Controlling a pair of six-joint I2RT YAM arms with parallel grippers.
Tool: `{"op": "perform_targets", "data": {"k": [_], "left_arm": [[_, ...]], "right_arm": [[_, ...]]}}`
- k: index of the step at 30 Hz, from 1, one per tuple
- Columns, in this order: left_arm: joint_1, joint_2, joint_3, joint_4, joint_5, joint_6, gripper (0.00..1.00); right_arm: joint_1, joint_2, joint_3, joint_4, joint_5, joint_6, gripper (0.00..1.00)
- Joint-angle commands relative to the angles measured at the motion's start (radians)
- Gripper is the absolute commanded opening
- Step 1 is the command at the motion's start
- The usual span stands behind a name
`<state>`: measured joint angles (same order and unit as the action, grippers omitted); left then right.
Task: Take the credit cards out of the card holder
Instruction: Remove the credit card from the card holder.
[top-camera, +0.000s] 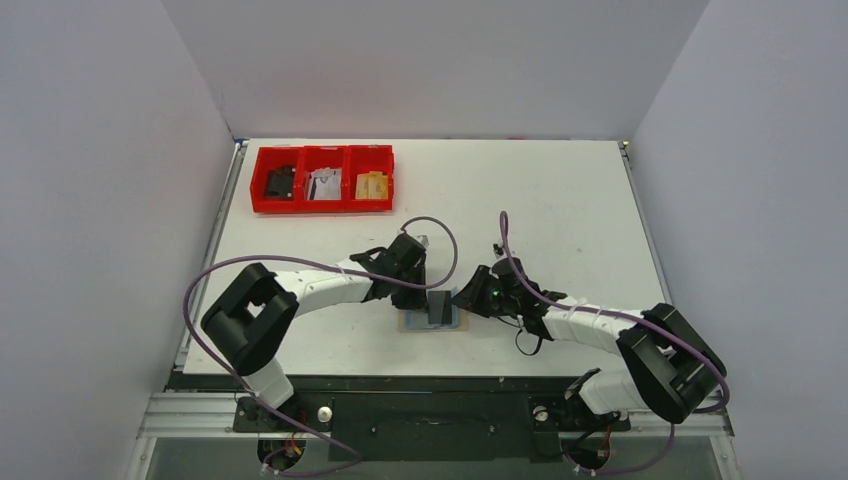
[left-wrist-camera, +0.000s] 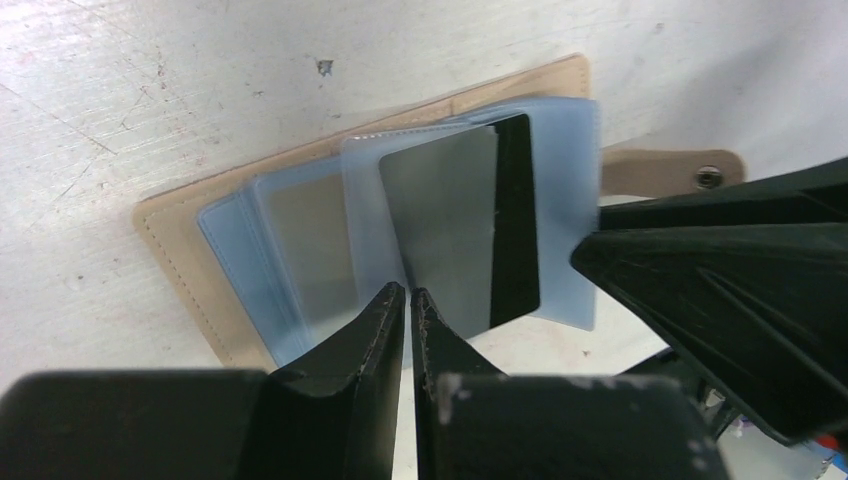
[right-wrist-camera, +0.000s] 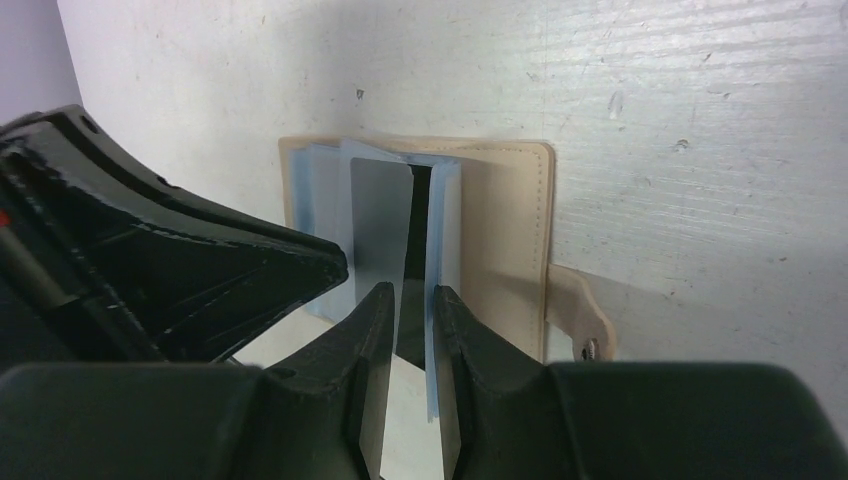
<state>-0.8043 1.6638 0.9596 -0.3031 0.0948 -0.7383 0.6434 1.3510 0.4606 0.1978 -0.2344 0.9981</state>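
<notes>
So, holder (left-wrist-camera: 180, 265): you have it lying open on the table (left-wrist-camera: 150, 80), low centre of the top view, between the two grippers. In the left wrist view it fills the middle.
Look: a tan stitched cover, with a snap strap (left-wrist-camera: 670, 172) at the right of that frame and pale blue clear sleeves (left-wrist-camera: 568, 200) fanned over it.
Cards: a grey card (left-wrist-camera: 440, 230) and a dark card (left-wrist-camera: 515, 215) just beside it stand with the raised sleeve, centre of frame. The flat sleeves at left probably hold more, but they are too blurred to tell.
Handling: expect light, stiff, slick cards that keep their shape under a pinch. The sleeves look floppy and may cling and lift with them, and the holder seems light enough to drag.
Where to grip: take a card by its bare edge, clear of the plastic, and keep the sleeve or cover pinned.
Left gripper (left-wrist-camera: 408, 297): jaws all but closed at the grey card's lower edge; you cannot tell whether they pinch it.
Right gripper (right-wrist-camera: 412, 300): jaws narrow, closed on the raised sleeve, bottom centre of its own view.
</notes>
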Motion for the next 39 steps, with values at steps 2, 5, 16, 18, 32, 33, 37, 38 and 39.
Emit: {"op": "perform_targets", "data": {"k": [2, 5, 16, 18, 32, 33, 37, 38, 39], "left_arm": [[-0.002, 0.045, -0.023, 0.081, 0.016, 0.007, 0.04], [-0.002, 0.057, -0.030, 0.078, 0.006, 0.004, 0.02], [-0.002, 0.090, -0.036, 0.068, -0.003, -0.015, 0.00], [-0.002, 0.091, -0.035, 0.064, -0.007, -0.017, 0.00], [-0.002, 0.084, -0.046, 0.053, -0.013, -0.021, 0.00], [-0.002, 0.083, -0.046, 0.054, -0.013, -0.022, 0.00], [-0.001, 0.084, -0.046, 0.056, -0.011, -0.022, 0.00], [-0.002, 0.085, -0.045, 0.056, -0.011, -0.022, 0.00], [-0.002, 0.086, -0.044, 0.054, -0.010, -0.023, 0.00]], "right_arm": [[0.009, -0.002, 0.033, -0.005, 0.051, -0.007, 0.18], [0.006, -0.032, 0.035, -0.054, 0.079, -0.009, 0.18], [0.047, -0.139, 0.083, -0.170, 0.149, -0.028, 0.28], [0.051, -0.105, 0.083, -0.142, 0.125, -0.025, 0.29], [0.035, 0.113, 0.021, 0.101, 0.022, 0.042, 0.29], [0.034, 0.117, 0.016, 0.120, 0.012, 0.051, 0.29], [0.025, 0.132, -0.008, 0.167, -0.004, 0.072, 0.29], [0.018, 0.135, -0.018, 0.175, -0.012, 0.078, 0.29], [0.011, 0.136, -0.023, 0.192, -0.016, 0.086, 0.28]]}}
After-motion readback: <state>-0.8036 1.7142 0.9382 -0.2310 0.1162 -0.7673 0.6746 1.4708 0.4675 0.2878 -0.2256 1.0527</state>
